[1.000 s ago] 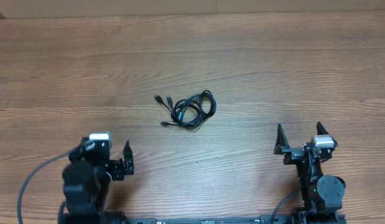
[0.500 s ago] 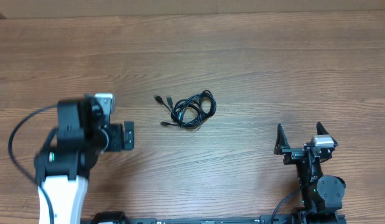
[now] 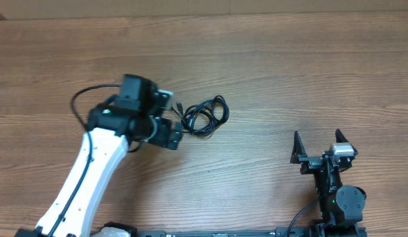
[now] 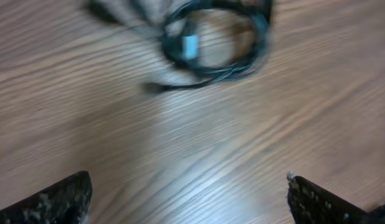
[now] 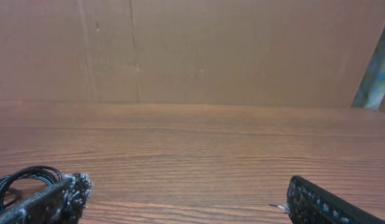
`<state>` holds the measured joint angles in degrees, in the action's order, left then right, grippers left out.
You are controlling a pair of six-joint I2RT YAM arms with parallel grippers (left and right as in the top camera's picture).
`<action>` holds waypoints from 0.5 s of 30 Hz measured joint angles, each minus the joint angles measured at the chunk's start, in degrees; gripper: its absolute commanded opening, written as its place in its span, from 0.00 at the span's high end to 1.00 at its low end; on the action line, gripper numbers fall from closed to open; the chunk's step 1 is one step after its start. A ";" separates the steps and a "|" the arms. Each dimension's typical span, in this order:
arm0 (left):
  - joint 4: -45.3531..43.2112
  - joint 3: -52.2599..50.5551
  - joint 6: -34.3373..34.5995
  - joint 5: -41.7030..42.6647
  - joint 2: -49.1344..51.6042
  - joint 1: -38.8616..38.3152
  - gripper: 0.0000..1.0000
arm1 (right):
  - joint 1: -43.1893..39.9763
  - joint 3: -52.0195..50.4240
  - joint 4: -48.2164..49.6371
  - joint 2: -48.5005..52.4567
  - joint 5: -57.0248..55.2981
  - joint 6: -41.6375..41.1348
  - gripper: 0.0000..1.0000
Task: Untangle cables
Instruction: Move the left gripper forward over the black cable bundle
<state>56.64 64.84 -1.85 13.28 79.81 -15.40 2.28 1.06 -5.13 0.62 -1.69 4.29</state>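
Note:
The cables [image 3: 205,114] are a small tangle of thin black cords with dark plugs, lying at the middle of the wooden table. They show blurred at the top of the left wrist view [image 4: 212,38] and at the lower left edge of the right wrist view [image 5: 21,179]. My left gripper [image 3: 174,132] is open and empty, just left of the bundle, its fingers near the plug ends. In its own view [image 4: 189,196] only bare wood lies between the fingers. My right gripper [image 3: 317,149] is open and empty at the table's near right, far from the cables.
The wooden table [image 3: 289,72] fills the overhead view. A brown cardboard wall [image 5: 192,50] stands beyond the far edge. The left arm's thick black cable [image 3: 82,105] loops beside its wrist.
My left arm has swung from the near left corner up and right across the table to the cable bundle. The right arm and the cables have not moved.

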 measured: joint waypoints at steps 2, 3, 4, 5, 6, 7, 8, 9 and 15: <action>-1.62 0.04 0.00 1.90 1.38 -2.25 0.00 | 0.00 0.00 -0.04 0.00 0.02 0.00 0.00; -2.47 0.04 0.00 3.06 2.05 -3.45 0.00 | 0.00 0.00 0.00 0.00 0.00 0.00 0.00; -3.04 0.07 0.00 3.98 2.64 -4.33 0.00 | 0.00 0.00 0.00 0.00 0.02 -0.02 0.00; -3.85 0.07 0.00 5.07 3.34 -5.49 0.00 | 0.00 0.00 -0.02 0.00 0.00 0.00 0.00; -4.63 0.09 0.00 5.92 3.89 -6.36 0.00 | 0.00 0.00 0.00 0.00 0.02 0.00 0.00; -5.66 0.09 0.02 6.62 4.52 -7.26 0.00 | 0.00 0.00 0.00 0.00 0.00 0.00 0.00; -6.62 0.09 0.02 7.21 5.01 -8.02 0.00 | 0.00 0.00 0.00 0.00 -0.02 0.00 0.00; -7.72 0.11 0.24 7.82 5.62 -8.83 0.01 | 0.00 0.00 -0.04 0.00 0.00 0.02 0.00; -13.55 0.15 3.19 10.03 8.72 -12.13 0.00 | 0.00 0.00 0.00 0.00 0.00 -0.02 0.00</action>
<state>43.09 64.99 1.34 23.31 88.53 -27.53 2.28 1.06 -5.13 0.62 -1.69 4.27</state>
